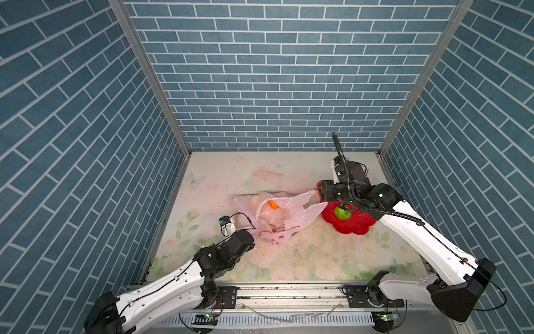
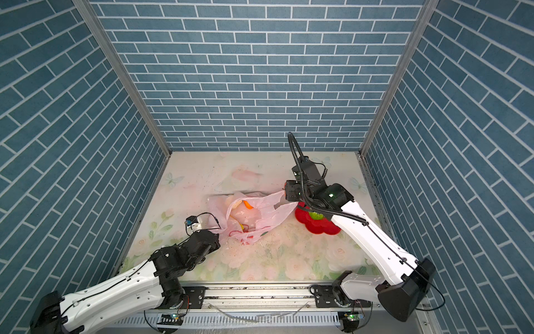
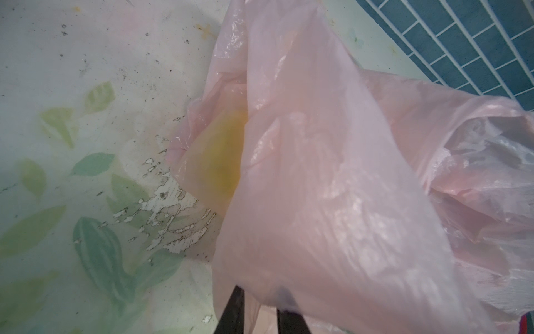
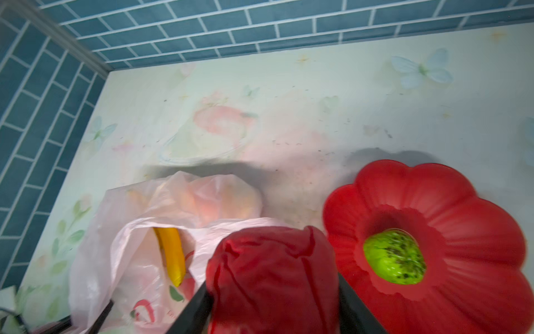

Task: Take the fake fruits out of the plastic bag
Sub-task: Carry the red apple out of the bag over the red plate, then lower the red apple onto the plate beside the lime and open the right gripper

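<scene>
Partway: bumpy green plastic ball (image 1: 342, 213) sits on red flower-shaped plate (image 1: 357, 230). R claw (image 4: 274, 292) is clamped on bumpy red ball (image 4: 271, 269), just beside plate. L claw (image 3: 260, 300) pinches thin pale-pink plastic bag (image 1: 289, 211) lying on surface (image 1: 318, 260). Long yellow banana (image 4: 173, 254) & small orange piece (image 1: 273, 204) not out yet.

You're working in a staged robot test cell, not a real room: blue brick-print wall panels (image 1: 260, 86) framed by aluminium posts (image 1: 151, 78), a scuffed floral tabletop sheet (image 1: 318, 260), and white robot arms (image 1: 419, 231) bolted to a front rail (image 1: 289, 292).
</scene>
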{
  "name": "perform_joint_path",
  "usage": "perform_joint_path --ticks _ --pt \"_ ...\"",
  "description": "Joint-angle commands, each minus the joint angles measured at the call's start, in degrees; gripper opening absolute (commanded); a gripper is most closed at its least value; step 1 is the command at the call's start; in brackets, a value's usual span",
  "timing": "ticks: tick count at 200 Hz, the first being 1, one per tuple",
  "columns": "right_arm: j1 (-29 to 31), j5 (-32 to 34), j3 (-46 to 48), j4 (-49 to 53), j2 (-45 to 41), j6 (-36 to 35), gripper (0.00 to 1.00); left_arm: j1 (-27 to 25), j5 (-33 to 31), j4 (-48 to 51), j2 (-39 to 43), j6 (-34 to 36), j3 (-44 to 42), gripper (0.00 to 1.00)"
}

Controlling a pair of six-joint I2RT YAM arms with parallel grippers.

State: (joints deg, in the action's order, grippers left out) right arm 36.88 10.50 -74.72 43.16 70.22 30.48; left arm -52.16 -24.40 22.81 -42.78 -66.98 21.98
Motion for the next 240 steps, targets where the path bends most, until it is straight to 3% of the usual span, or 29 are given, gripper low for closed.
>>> perform_joint_path --ticks 1,67,115,240 --pt "-4.58 2.34 3.42 3.37 -1.71 -3.26 0.34 -0.12 -0.47 -0.31 -0.75 0.95 0.67 0.23" --pt "-20.51 -3.12 12.25 -0.53 -1.94 -4.99 0.32 -0.1 -0.42 -0.22 -1.7 1.06 1.35 0.23" --pt "-27.71 -6.14 17.88 -5.01 1.15 -5.77 0.31 -0.13 -0.47 0.03 -2.03 1.0 1.41 0.23" --pt "-31.95 -3.79 20.25 -13.44 13.08 -6.92 0.31 -0.13 -1.32 2.0 -0.99 0.67 1.88 0.23"
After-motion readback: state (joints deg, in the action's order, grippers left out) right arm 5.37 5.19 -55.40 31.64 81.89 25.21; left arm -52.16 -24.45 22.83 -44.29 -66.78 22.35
